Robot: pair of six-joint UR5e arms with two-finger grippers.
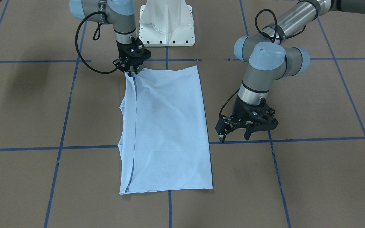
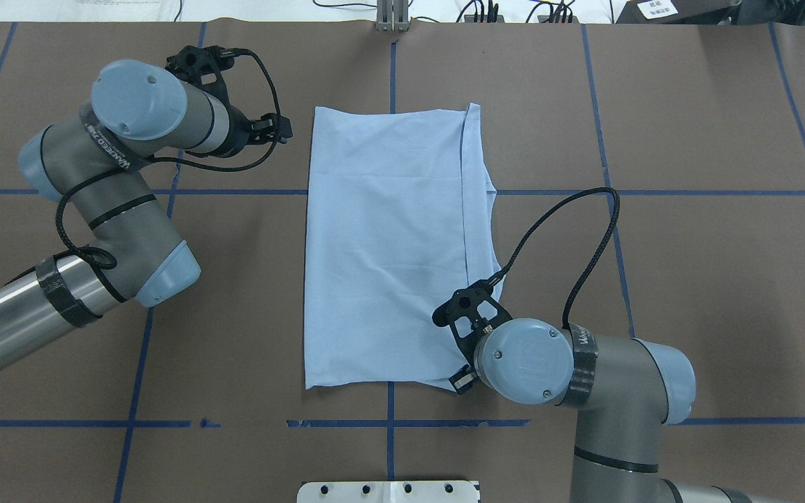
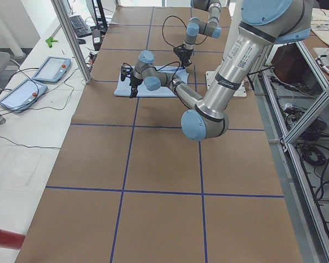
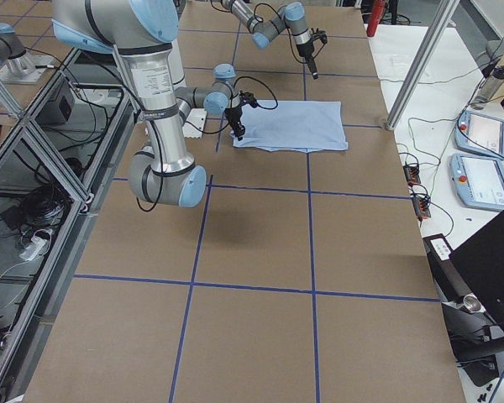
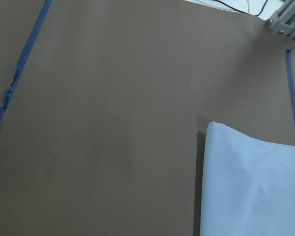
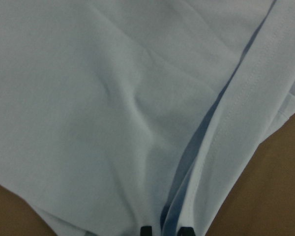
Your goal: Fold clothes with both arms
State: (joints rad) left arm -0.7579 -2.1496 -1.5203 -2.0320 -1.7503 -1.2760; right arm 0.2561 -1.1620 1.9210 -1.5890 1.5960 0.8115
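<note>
When viewed from across the tabletop [image 1: 27, 104], shows the light blue T-shirt [image 1: 169, 126] lying flat at centre frame, folded lengthwise into a long rectangle; folded-over flap with its hem seam down the left side of that view, a little of the lower layer bulging out past it at mid-left. At upper left of the front view, right hand [image 1: 131, 70] pointing straight down onto the shirt's top left corner, fingers still partly open, closing around the hem there; seen close up from the right wrist too, with two black fingertips [image 6: 146, 229] at the bottom edge and the seam fold lying between them, not yet gripped. Right of centre in the front view, left hand [image 1: 234, 136] spread wide, gripping nothing, beside the shirt's right edge and apart from it, just above a blue tape line [image 1: 312, 138]; from overhead, at upper left, near the shirt's upper left corner. From the left wrist, only brown tabletop, tape and one shirt corner at lower right. White base [image 1: 166, 22] at top centre of the front view.
</note>
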